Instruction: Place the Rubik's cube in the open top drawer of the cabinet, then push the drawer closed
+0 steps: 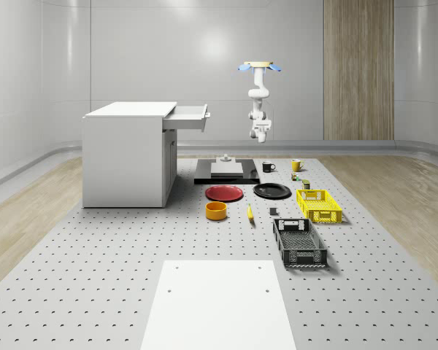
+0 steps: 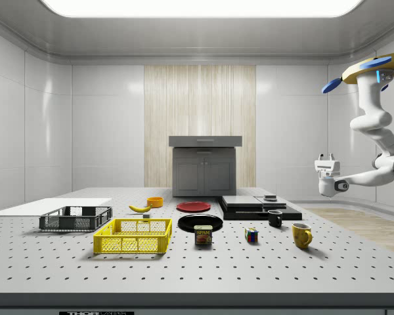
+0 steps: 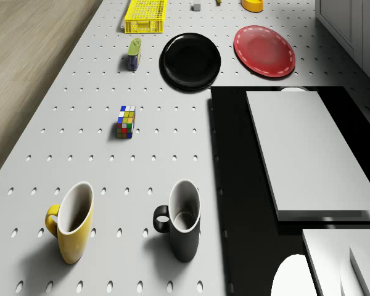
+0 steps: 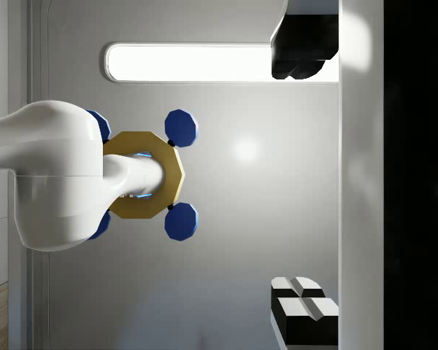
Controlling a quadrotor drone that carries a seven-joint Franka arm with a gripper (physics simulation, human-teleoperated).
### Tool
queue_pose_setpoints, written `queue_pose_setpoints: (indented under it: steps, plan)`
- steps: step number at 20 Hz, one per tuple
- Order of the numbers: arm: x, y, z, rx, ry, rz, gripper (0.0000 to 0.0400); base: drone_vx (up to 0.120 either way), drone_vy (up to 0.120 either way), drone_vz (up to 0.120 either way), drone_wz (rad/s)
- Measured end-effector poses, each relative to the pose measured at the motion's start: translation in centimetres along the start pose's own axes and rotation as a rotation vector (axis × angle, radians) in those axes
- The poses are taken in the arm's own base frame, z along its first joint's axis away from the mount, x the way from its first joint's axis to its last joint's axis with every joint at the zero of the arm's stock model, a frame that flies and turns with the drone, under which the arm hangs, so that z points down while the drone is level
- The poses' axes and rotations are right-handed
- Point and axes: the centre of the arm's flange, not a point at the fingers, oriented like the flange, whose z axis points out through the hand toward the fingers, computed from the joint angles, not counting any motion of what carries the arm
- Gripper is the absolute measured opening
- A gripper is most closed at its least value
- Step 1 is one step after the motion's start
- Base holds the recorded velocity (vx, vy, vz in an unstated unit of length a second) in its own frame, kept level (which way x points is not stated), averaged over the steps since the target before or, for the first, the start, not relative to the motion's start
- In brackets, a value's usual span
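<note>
Right now your drone (image 1: 260, 67) hovers high over the table's far end, its empty claw (image 2: 326, 161) spread wide, well above the cube (image 3: 126, 121) you must fetch.

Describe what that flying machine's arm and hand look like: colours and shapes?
The drone is a flat gold-yellow octagonal plate with round blue rotors. From it hangs an arm of glossy white, rounded, tube-like segments joined at bulbous elbows. The hand at the end is a small white block; in the wrist view its two fingers have black bodies with white pads.
</note>
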Motion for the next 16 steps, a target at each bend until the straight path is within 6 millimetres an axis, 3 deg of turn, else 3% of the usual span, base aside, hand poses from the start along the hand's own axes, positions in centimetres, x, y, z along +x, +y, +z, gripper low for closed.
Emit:
queue_pose_setpoints:
  steps: [12,16]
  plan:
    - [0.1,-0.1,-1.8,0.006,0.007,0.000,0.0400,0.000,0.000,0.000,0.000]
    - [0.1,-0.1,-1.8,0.008,0.009,0.000,0.0400,0.040,0.120,0.000,0.000]
